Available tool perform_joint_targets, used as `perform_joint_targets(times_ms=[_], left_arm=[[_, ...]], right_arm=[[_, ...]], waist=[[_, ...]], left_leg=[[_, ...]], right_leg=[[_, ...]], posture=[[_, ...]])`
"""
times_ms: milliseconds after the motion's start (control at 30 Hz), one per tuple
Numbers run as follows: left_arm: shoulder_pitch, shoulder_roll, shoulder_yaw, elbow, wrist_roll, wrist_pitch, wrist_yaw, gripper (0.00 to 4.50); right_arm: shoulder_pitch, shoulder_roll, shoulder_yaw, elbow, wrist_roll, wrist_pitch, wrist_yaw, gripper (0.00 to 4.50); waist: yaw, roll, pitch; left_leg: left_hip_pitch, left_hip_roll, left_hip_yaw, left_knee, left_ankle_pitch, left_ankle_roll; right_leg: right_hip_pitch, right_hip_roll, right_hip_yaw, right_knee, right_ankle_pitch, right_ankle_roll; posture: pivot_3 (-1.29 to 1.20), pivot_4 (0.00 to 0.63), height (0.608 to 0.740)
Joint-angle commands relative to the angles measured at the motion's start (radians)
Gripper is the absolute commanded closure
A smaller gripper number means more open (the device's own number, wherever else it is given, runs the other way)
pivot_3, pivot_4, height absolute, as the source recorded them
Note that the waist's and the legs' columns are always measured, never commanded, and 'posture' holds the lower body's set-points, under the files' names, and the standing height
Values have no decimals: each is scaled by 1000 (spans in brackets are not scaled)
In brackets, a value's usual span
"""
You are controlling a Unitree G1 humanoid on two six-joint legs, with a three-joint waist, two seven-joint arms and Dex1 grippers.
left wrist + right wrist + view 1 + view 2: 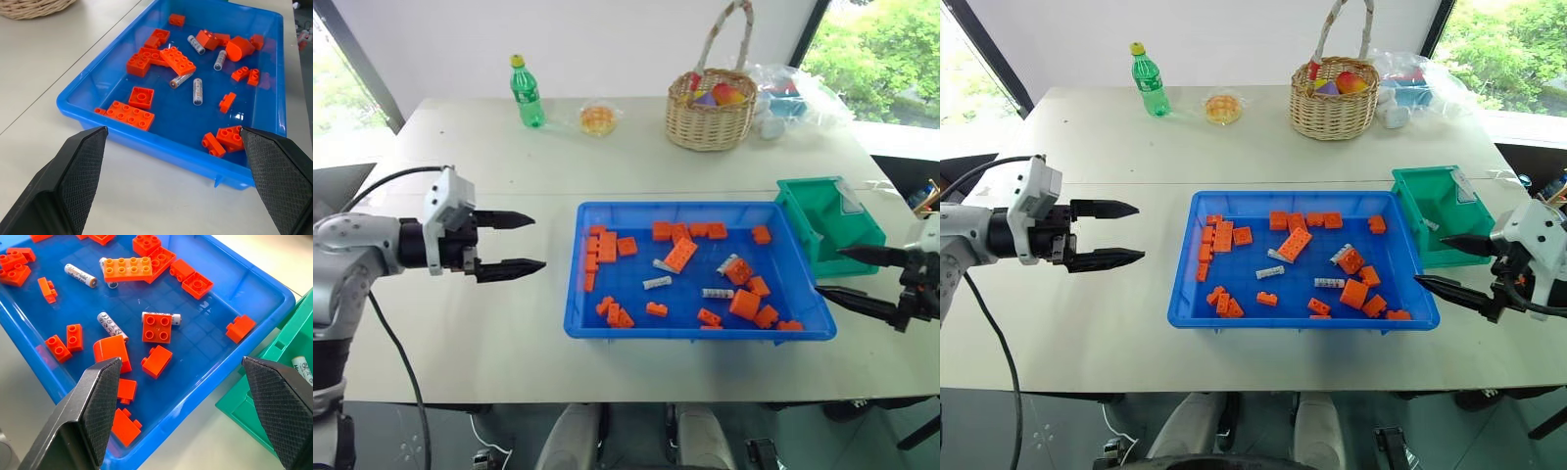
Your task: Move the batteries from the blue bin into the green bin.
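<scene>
The left pincer [512,243] hangs open and empty above the desk [489,333], just left of the blue bin [607,329], its fingers pointing level toward the bin. Four batteries [657,283] lie among orange bricks [680,255] in the middle of that bin, well apart from both pincers. To the right, the green bin [803,211] touches the blue bin's far right corner and holds one battery [304,370]; the right pincer [837,273] hovers partly open and empty just before it, pointing left.
</scene>
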Motion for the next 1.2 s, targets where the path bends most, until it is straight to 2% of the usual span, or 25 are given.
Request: perform_joint_targets(times_ms=[33, 533, 933, 1033, 1133, 1200], left_arm=[[-2, 24, 22, -27, -8, -1, 1, 0], [-28, 6, 8, -35, -17, 13, 19, 0], [2, -8, 27, -103, -76, 56, 61, 0], [-4, -6, 23, -107, -89, 67, 59, 0], [-17, -2, 12, -116, -109, 80, 40, 0], [-24, -2, 3, -117, -111, 83, 34, 0]], right_arm=[[-12, 7, -6, -25, -2, -7, -9, 465], [-16, 4, -4, 4, -16, -24, 0, 465], [-120, -37, 35, 46, -37, -24, 8, 465], [-216, -54, 94, 25, 1, 1, 0, 465], [-466, -22, 311, -31, 62, 69, -35, 465], [-554, 0, 408, -33, 54, 79, -28, 465]], waist=[[0, 0, 0], [0, 0, 0], [-2, 0, 0], [-4, 0, 1], [-11, 1, 2], [-11, 0, 2]], left_leg=[[0, 0, 0, 0, 0, 0], [0, 0, 0, 0, 0, 0], [0, 0, 1, 0, 0, 0], [1, 0, 1, 0, 0, 0], [1, 0, 1, 0, 0, 0], [1, 0, 1, 0, 0, 0]], right_leg=[[0, 0, 0, 0, 0, 0], [0, 0, 0, 0, 0, 0], [0, 0, 0, 1, 0, 0], [0, 0, 0, 1, 0, 0], [0, 0, 0, 2, 0, 0], [-1, 0, 0, 2, 0, 0]], posture=[[0, 150, 693], [0, 150, 693], [0, 150, 693], [0, 150, 693], [0, 150, 693], [0, 150, 693]])
